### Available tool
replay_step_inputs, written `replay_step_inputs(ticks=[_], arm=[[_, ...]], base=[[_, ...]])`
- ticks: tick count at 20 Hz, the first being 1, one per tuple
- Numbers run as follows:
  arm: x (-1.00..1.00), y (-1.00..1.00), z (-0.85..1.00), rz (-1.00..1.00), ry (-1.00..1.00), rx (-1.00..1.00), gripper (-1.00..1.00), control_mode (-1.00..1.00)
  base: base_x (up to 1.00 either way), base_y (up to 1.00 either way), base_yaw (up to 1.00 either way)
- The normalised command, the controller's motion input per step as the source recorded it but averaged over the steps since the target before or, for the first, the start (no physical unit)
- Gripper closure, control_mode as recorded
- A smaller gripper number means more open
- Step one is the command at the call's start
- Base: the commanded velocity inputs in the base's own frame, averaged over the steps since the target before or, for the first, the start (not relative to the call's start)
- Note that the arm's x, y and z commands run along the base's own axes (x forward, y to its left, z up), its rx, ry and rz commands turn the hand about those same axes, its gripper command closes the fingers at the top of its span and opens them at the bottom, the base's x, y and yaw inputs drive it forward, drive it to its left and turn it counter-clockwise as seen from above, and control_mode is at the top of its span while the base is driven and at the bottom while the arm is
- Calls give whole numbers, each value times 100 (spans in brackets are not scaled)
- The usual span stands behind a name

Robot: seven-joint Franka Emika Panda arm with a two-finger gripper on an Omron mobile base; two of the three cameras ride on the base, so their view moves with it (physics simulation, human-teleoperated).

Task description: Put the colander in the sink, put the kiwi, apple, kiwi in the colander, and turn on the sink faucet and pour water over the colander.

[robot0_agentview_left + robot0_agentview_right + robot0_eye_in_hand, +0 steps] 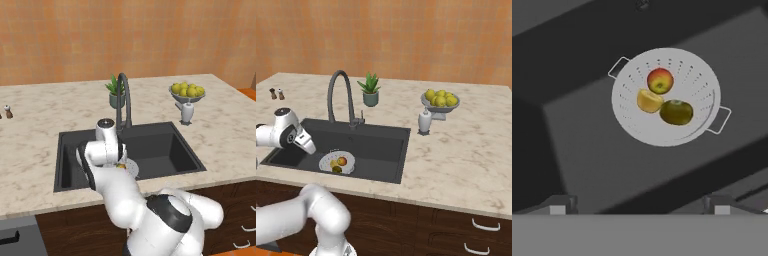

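Three fruits – apple (660,80), yellowish kiwi (649,100), dark kiwi (676,112) – sit in colander (632,120) on sink (587,140) floor. Gripper (639,204) hangs above w/ jaws wide apart, nothing held. Faucet (338,92) dry – turning water on is left.

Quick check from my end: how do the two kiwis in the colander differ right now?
The yellowish kiwi is pale yellow; the dark kiwi is olive-green. The yellowish one lies near the middle of the colander; the dark one lies nearer the rim, towards one side handle. In the hand view the dark one looks slightly larger. Both rest inside the colander, close beside the apple.
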Motion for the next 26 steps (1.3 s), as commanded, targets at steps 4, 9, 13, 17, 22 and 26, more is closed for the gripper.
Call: replay_step_inputs(ticks=[4, 9, 13, 17, 22, 26], arm=[[-65, -52, 68, 1, -5, 0, -100, -100], [-39, -88, 43, 0, 0, 0, -100, -100], [-18, -100, 23, 0, -1, 0, -100, -100], [27, -100, 8, 4, -13, 6, -100, -100], [55, -97, 0, 16, -27, 10, -100, -100], [33, -73, 0, 24, -39, 3, -100, -100]], base=[[0, 0, 0], [0, 0, 0], [0, 0, 0], [0, 0, 0], [0, 0, 0], [0, 0, 0]])
